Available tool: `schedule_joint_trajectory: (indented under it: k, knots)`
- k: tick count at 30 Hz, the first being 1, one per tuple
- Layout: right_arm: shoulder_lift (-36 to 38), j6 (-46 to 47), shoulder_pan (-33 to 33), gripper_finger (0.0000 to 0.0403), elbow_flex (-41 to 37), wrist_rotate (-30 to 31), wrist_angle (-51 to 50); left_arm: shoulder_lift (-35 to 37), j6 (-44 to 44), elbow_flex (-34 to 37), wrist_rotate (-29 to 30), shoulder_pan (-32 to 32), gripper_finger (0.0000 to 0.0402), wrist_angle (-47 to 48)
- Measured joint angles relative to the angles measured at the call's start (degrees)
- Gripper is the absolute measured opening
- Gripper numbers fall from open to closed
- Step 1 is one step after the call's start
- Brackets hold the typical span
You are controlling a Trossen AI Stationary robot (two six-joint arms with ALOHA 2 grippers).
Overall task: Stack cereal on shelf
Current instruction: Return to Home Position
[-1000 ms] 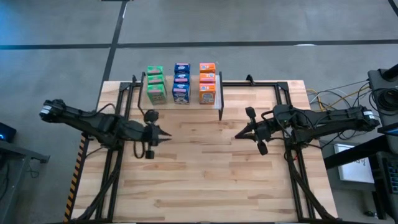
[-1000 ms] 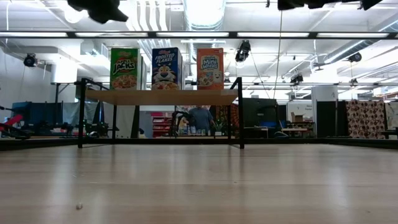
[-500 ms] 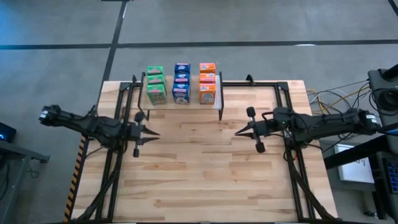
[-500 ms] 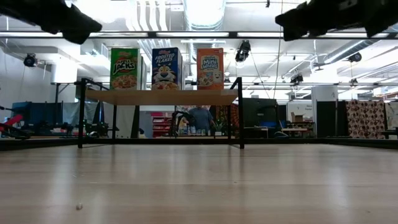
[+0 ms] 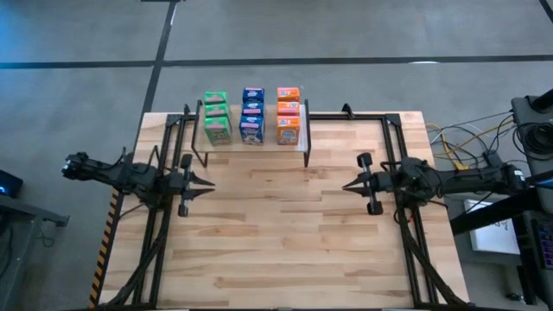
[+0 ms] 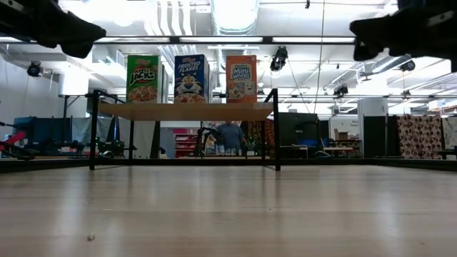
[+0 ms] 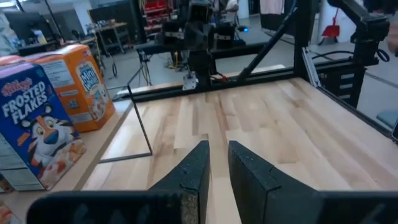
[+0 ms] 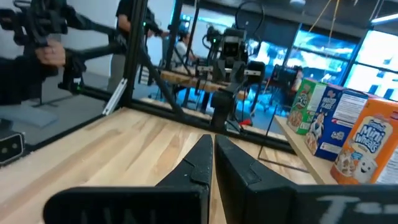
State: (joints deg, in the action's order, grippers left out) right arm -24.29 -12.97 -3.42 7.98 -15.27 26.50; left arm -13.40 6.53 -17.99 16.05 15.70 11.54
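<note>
At the top centre of the high view, all cereal [image 5: 251,115] stands on the shelf [image 5: 304,138]. Left pincer [image 5: 205,182] nearly closed, right pincer [image 5: 350,185] closed, both empty; a careless sweep could topple boxes.

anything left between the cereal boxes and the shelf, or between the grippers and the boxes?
Nothing visible. The green, blue and orange cardboard cereal boxes already stand on the low light-wood shelf. Left gripper and right gripper hang empty over bare tabletop, apart from the shelf.
</note>
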Motion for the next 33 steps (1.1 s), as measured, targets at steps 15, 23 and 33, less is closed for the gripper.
schedule_joint_trajectory:
  k: [15,23,33]
  knots:
    - [19.6,-0.3,0.0,0.0009,-7.3,-0.1,-4.0,7.7,0.5,4.3,2.0,0.0,0.0041,-2.2]
    - [24.1,-2.7,0.0,0.0009,-7.3,0.2,-8.8,13.4,0.2,9.2,2.1,0.0,0.0041,-5.6]
    - [24.3,-0.9,0.0,0.0009,-7.3,0.3,-14.1,13.4,0.1,10.9,3.8,-0.2,0.0041,-6.3]
